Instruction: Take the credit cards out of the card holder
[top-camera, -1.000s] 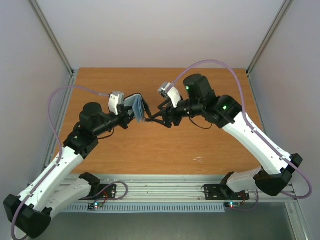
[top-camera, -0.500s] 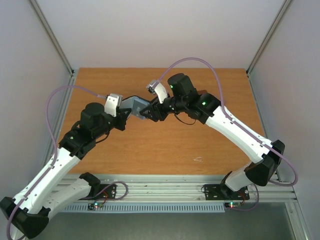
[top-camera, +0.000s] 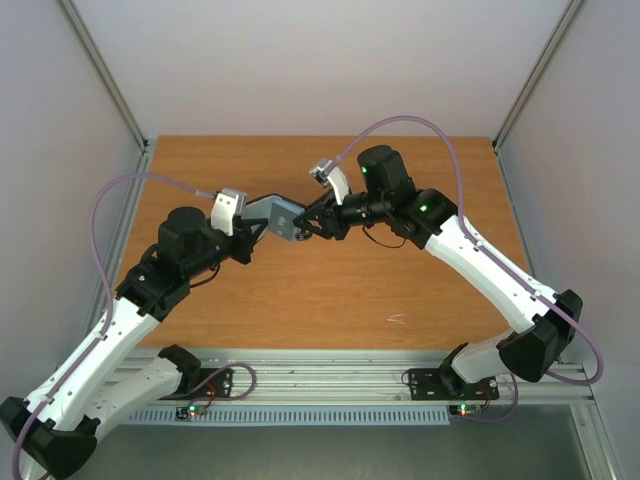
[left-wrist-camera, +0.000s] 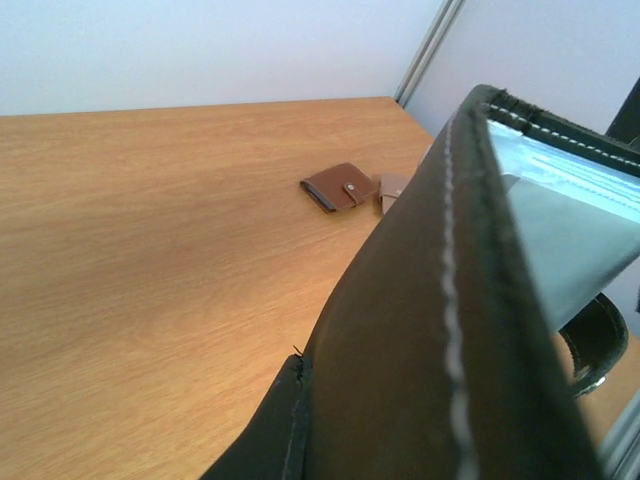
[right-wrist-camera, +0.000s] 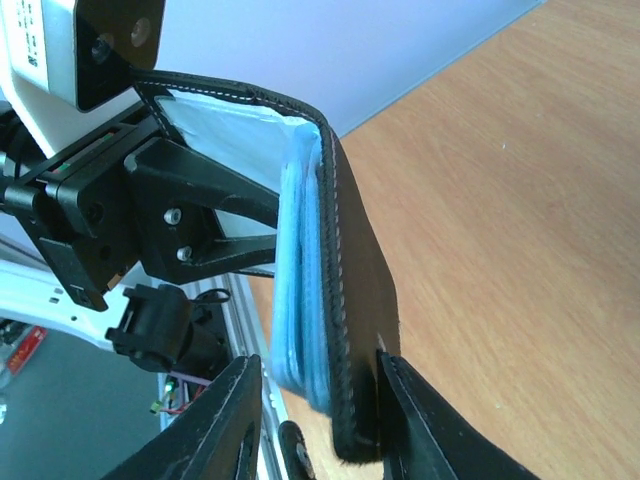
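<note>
Holder (top-camera: 281, 214) aloft, eleven o'clock of desk (top-camera: 330, 300) centre: we find left hand (top-camera: 257, 228) clamping it; right hand (right-wrist-camera: 318, 365) straddles its edge, and we cannot tell whether it grips.

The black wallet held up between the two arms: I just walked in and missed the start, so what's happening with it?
The left gripper is shut on the card holder, holding it open above the table with its pale blue lining showing. The right gripper has one finger on each side of the holder's free edge, not visibly clamped. No card is seen out yet.
</note>
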